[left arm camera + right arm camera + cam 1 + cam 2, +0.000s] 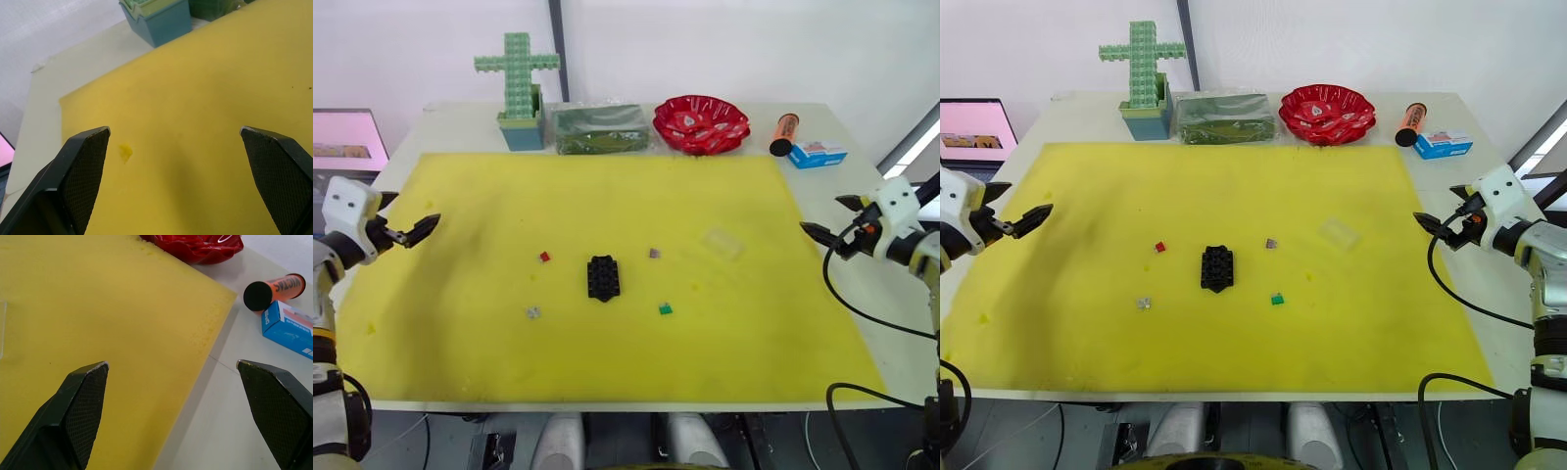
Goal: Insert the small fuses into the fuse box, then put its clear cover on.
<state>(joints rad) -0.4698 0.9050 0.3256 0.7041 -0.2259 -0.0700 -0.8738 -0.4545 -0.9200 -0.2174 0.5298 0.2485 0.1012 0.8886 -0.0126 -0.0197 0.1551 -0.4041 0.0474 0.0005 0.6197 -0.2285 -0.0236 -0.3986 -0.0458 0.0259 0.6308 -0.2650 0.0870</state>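
Both grippers, left (411, 227) and right (832, 220), sit fingers apart and empty, well clear of the fuse box (603, 277) and scattered small fuses (545, 257) between them; the clear cover (722, 242), nearer the right fingers, is nearly invisible, so mis-grasp risk.

white wrist housings, black textured fingers (83, 166), black cables

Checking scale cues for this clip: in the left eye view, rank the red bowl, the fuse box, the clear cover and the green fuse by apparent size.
1. red bowl
2. fuse box and clear cover: look alike in size, and the cover's edges are faint, so not ranked
3. green fuse
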